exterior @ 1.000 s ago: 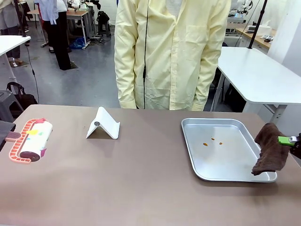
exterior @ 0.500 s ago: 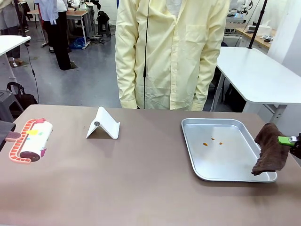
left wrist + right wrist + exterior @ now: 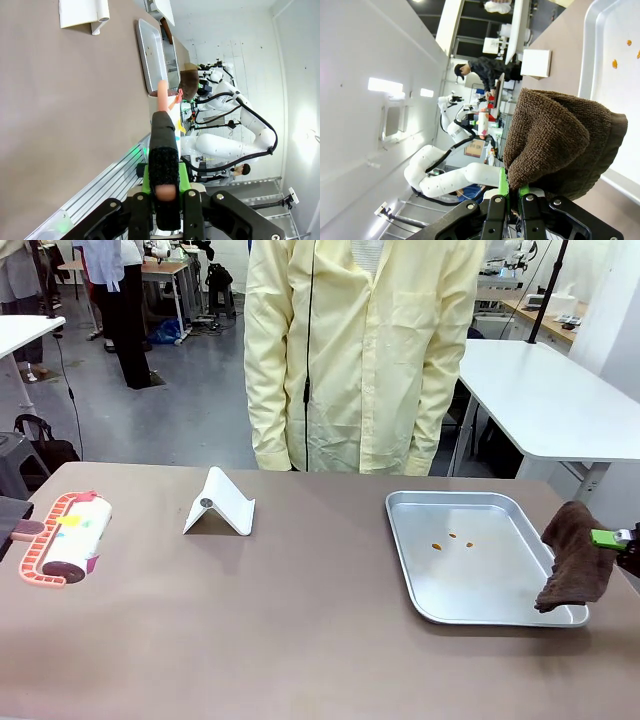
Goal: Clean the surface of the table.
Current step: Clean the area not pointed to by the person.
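**Table edges crowded, middle open**

Left gripper (image 3: pixel 165 200) sits at the table's (image 3: pixel 300 640) left edge, jaws clamped tight on the handle of a pink-framed lint roller (image 3: pixel 68 537). The roller is held up above the taupe top, just past the fingertips and close to that edge.

Farther out from this gripper, towards the far side, a folded white stand (image 3: pixel 220 505) rests on the surface, well apart from the roller. Between the stand and the steel tray (image 3: pixel 490 575) runs the widest bare stretch. The whole near strip of the table, in front of both grippers, also lies open.

The tray takes up the right part of the top, its right rim near the table's right edge. Small orange crumbs (image 3: pixel 452 536) lie in its far half.

Right gripper (image 3: pixel 515 197) is at the right edge, jaws pinched closed on a brown terry cloth (image 3: pixel 575 560). The cloth hangs down from the fingers over the tray's near right corner.

A person in a pale yellow coat (image 3: pixel 360 350) stands at the far edge, opposite the gap between the stand and the tray.

Count: one lint roller, one stand, one tray, three crumbs, one cloth.
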Controlling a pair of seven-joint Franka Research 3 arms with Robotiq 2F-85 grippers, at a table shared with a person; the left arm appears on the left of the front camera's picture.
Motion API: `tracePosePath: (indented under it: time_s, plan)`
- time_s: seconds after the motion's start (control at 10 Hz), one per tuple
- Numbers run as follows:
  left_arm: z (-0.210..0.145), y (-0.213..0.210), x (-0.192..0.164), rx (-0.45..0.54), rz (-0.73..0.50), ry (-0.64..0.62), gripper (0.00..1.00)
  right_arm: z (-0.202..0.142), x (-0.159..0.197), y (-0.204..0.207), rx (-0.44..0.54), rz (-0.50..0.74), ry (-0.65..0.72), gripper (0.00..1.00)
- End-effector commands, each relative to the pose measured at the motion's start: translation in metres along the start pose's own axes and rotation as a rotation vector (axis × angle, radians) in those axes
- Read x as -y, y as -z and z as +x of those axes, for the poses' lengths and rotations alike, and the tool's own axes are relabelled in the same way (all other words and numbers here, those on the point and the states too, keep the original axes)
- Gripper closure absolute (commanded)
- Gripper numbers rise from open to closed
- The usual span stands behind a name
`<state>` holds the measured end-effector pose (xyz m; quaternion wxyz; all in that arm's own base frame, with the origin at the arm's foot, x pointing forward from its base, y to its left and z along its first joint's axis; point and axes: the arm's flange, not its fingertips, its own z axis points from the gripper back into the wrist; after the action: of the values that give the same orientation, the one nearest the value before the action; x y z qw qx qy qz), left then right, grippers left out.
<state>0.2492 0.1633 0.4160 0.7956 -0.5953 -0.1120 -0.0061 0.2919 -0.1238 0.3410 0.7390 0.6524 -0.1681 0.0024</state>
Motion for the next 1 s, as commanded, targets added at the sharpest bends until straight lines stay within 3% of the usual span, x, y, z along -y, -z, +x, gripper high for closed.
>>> tracePosePath:
  time_s: [0.0,0.1,0.2,0.3,0.5,0.7,0.9]
  plan:
    - [0.000,-0.001,0.002,-0.001,-0.005,0.003,0.78,0.004,-0.003,0.003,0.017,0.010,0.000,1.00]
    - [0.000,-0.001,0.002,-0.001,-0.005,0.003,0.78,0.004,-0.003,0.003,0.017,0.010,0.000,1.00]
    - [0.000,-0.001,0.002,-0.001,-0.005,0.003,0.78,0.000,0.000,0.000,0.000,0.000,0.000,0.92]
    - [0.000,-0.001,0.002,-0.001,-0.005,0.003,0.78,0.012,-0.003,0.005,-0.049,0.007,-0.004,0.92]
    - [0.000,-0.001,0.002,-0.001,-0.005,0.003,0.78,0.048,-0.021,0.021,-0.102,-0.117,-0.022,0.92]
    - [0.000,-0.001,0.002,-0.001,-0.005,0.003,0.78,0.087,-0.042,0.039,-0.152,-0.329,-0.032,0.92]
    - [0.000,-0.001,0.002,-0.001,-0.005,0.003,0.78,0.137,-0.042,0.052,-0.211,-0.584,0.050,0.92]
